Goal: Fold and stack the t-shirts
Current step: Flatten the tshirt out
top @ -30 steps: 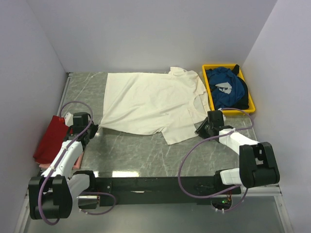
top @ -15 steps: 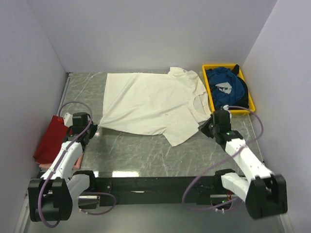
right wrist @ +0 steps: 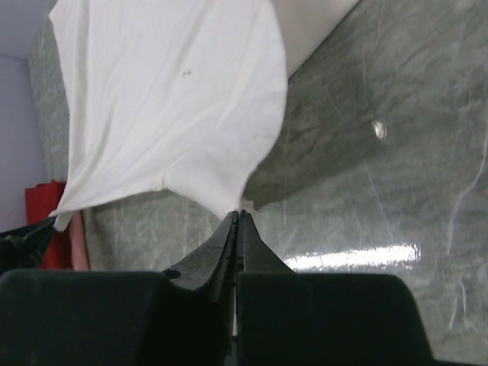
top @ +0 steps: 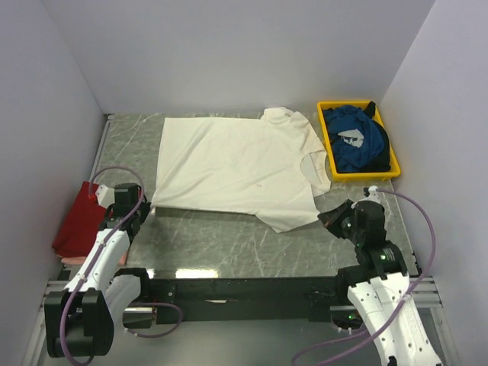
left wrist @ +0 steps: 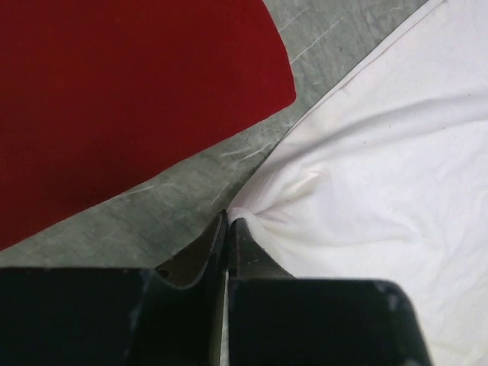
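Two grippers pinch the cream-white t-shirt (top: 236, 164), which lies spread out in the middle of the table (top: 229, 244): our left gripper (left wrist: 229, 223) is closed tight on its corner at the left, our right gripper (right wrist: 238, 217) on a cloth tip at the right. We think we hold both near corners to pull the cloth smooth and lift that edge over for a fold. The dark red t-shirt (top: 76, 221) by the left edge and the blue t-shirt (top: 354, 141) in the yellow tray (top: 366, 176) wait out of our way.

Left arm reaches forward and low; left gripper (left wrist: 228, 223) has its jaws pressed together. Right arm angles inward toward the left; right gripper (right wrist: 237, 216) is fully closed.
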You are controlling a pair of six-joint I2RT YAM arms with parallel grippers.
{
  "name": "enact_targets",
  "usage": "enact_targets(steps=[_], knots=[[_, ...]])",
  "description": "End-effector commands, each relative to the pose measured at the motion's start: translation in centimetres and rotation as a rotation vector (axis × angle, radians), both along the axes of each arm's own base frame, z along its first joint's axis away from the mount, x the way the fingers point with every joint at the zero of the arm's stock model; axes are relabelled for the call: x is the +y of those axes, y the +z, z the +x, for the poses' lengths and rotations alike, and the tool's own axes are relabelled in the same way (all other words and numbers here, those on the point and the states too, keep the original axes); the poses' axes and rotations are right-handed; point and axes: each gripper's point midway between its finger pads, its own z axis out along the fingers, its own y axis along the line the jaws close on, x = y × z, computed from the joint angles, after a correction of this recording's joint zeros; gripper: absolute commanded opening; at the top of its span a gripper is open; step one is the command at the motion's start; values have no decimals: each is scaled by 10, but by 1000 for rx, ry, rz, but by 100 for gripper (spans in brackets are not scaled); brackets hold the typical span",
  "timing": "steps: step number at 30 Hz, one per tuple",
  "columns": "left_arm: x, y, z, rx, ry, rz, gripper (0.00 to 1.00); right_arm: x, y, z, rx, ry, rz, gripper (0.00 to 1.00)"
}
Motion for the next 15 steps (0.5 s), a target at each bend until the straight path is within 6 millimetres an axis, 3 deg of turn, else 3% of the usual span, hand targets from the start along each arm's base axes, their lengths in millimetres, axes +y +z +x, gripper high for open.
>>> enact_targets(steps=[1, 7, 13, 14, 15], knots=[[9, 4, -4, -15, 41, 37, 8, 5, -1, -31, 40, 23, 49, 0], [10, -3, -9, 0, 40, 43, 19, 10, 16, -67, 12, 60, 104, 0], [8, -8, -14, 13, 46, 39, 48, 16, 18, -85, 12, 107, 131, 0], [7, -7, -14, 11, 51, 31, 59, 17, 19, -85, 7, 112, 132, 0], [6, -7, -14, 10, 52, 24, 61, 17, 22, -85, -5, 114, 135, 0]])
